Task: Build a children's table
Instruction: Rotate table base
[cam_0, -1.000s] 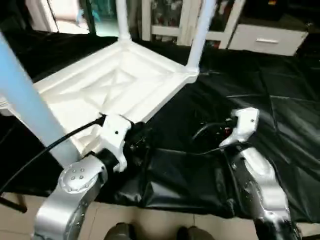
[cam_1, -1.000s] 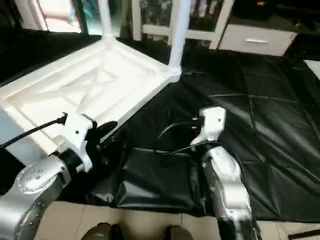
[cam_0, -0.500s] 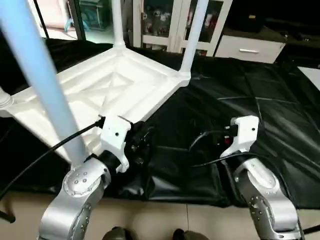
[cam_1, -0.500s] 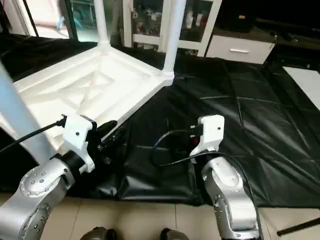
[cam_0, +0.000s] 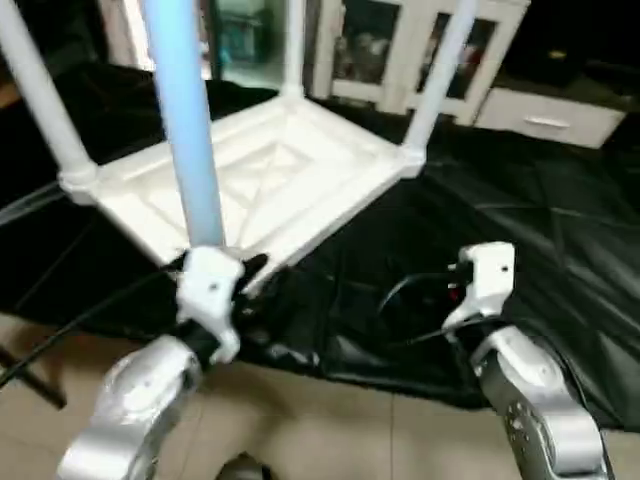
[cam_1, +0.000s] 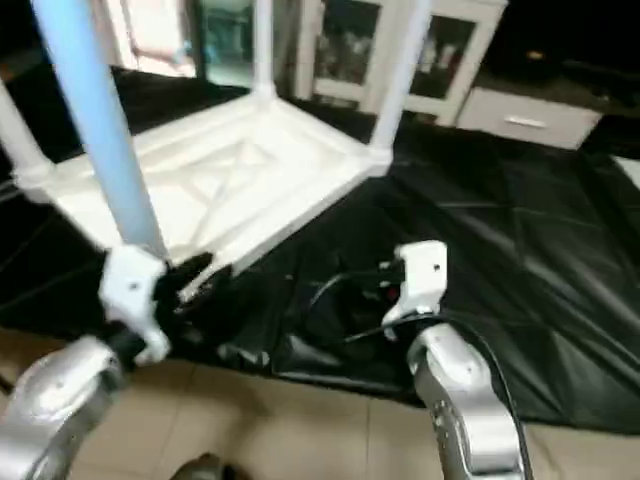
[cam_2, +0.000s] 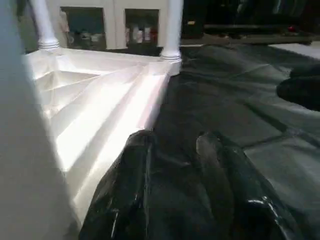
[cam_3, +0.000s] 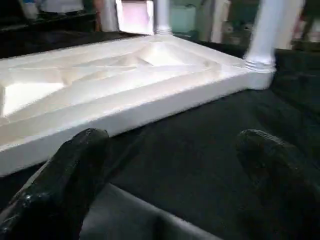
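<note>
**Upturned table stands with all four legs up**

The children's table (cam_0: 270, 185) lies top-down on the black-sheeted surface (cam_0: 560, 250), its legs (cam_0: 185, 120) upright. The left claw (cam_2: 175, 150), fingers slightly parted, sits just beside its near rim. The right claw (cam_3: 170, 150) gapes empty at three o'clock.

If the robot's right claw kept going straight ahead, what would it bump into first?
Probably the white table top, lying upside down: its long side rim faces the open right gripper. Only black sheet lies between them. How far off the rim is, I can't judge.
</note>
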